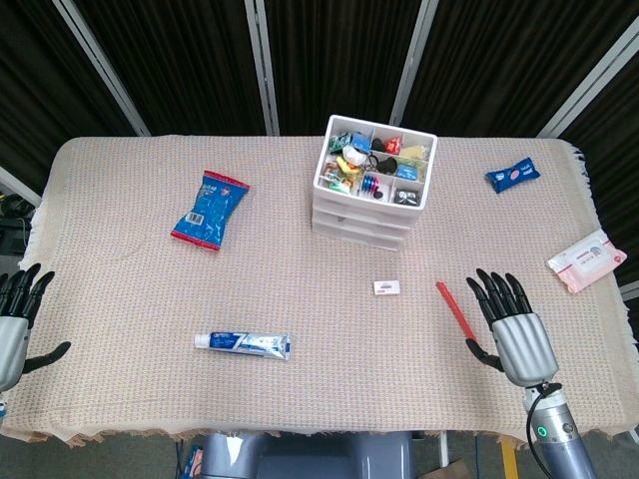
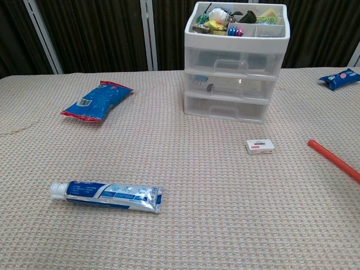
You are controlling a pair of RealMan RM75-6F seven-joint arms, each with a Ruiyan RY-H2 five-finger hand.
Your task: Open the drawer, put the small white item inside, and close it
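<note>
- White item (image 1: 387,287) lies on the cloth (image 1: 120,249) at 6 o'clock from the closed drawers (image 1: 361,222).
- Right hand (image 1: 511,327) empty, fingers spread, at the item's 4 o'clock.
- Left hand (image 1: 14,321) empty, fingers apart.

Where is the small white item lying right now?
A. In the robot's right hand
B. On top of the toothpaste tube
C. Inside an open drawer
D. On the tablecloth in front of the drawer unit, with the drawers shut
D: the small white item lies flat on the cloth in front of the drawer unit, whose drawers all sit flush, and the right hand hovers apart from it holding nothing.
</note>
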